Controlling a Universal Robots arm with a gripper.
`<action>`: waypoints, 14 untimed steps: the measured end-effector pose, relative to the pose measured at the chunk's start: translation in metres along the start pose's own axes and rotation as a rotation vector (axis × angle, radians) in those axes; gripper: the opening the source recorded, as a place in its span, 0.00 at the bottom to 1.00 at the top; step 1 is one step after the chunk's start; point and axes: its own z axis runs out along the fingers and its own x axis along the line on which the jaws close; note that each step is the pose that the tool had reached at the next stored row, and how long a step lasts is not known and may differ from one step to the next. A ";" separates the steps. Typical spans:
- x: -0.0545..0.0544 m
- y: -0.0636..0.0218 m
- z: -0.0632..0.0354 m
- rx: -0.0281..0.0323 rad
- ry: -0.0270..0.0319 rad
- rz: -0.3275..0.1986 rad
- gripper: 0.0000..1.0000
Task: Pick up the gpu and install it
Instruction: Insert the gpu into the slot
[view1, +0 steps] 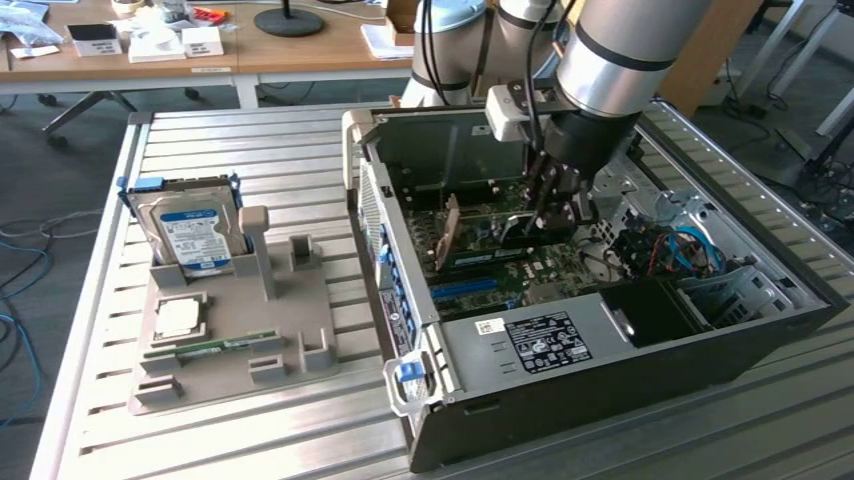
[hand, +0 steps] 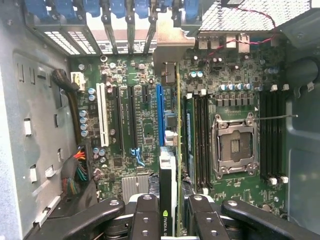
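The arm's black two-fingered gripper (view1: 550, 205) reaches down into the open black and silver metal computer case (view1: 747, 330). It is clamped on the gpu (view1: 497, 238), a thin flat green circuit card with a black block on one face and a silver end bracket. In the wrist view the gripper (hand: 170, 212) has one of its fingers (hand: 147, 217) on each side of the gpu (hand: 170, 165). The card stands on edge between them, seen edge-on, with its bracket end pointing away toward the case's rear wall. It hangs over the green motherboard (hand: 140, 125), just beside the long blue slot (hand: 159, 107). Whether its lower edge sits in a slot cannot be told.

Counted, there is one gpu, one gripper and one case. On the board there is one blue slot, one long white slot (hand: 104, 117) and one square silver processor socket (hand: 235, 145). In the exterior view, one grey plastic holder (view1: 287, 310) stands on the slatted metal table (view1: 227, 140), well apart from the case toward that view's left. It carries one upright silver hard drive with a blue-white label (view1: 194, 232), one square silver processor chip (view1: 179, 318) and one narrow green memory stick (view1: 214, 348) standing on its long edge.
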 end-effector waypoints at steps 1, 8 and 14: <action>0.000 0.0000 0.0000 -0.0004 0.0000 -0.003 0.27; -0.002 0.0002 0.0036 -0.0020 -0.0008 -0.014 0.27; -0.002 0.0002 0.0045 -0.0022 -0.0008 -0.015 0.27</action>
